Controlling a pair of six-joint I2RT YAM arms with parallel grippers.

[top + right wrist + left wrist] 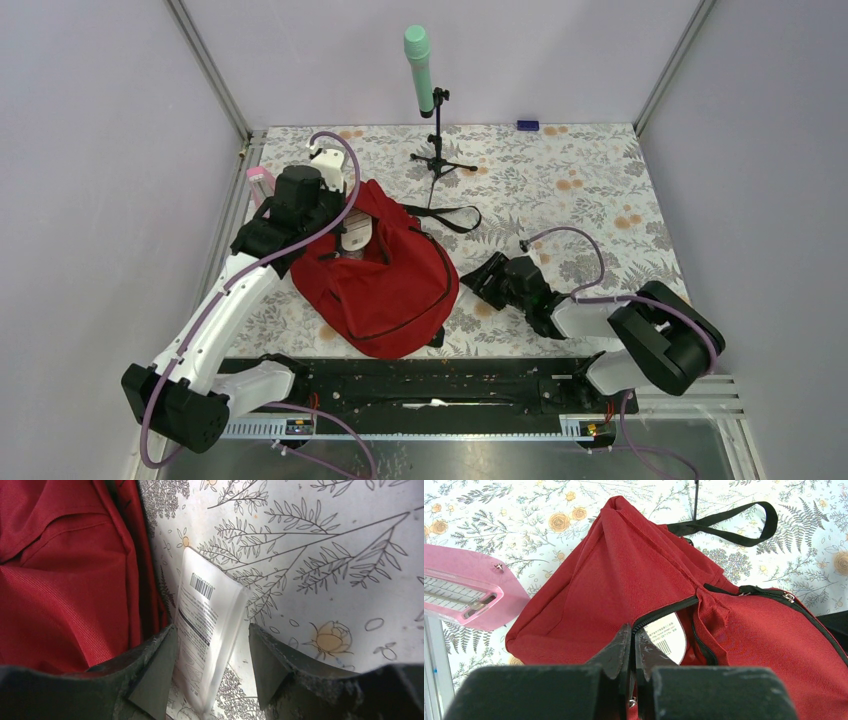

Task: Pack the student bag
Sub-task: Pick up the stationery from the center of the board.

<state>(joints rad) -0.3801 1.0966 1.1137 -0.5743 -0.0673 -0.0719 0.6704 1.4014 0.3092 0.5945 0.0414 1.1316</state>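
The student bag [390, 285] is a large red backpack lying on the floral tablecloth, its black zipper open. A white labelled item [670, 636] shows inside the opening. My left gripper [633, 630] is shut on the bag's zippered rim at the left side of the opening. A white printed packet [205, 610] lies on the cloth just right of the bag [60, 580]. My right gripper [212, 632] is open around that packet. The left finger is against it and a gap remains at the right finger. From above the right gripper [487, 278] sits low beside the bag's right side.
A pink flat case [464, 592] lies left of the bag near the table's left rail. A green microphone [418, 55] on a black tripod [440, 160] stands at the back. The bag's black strap [724, 525] loops toward it. A small blue object [527, 125] lies at the far edge.
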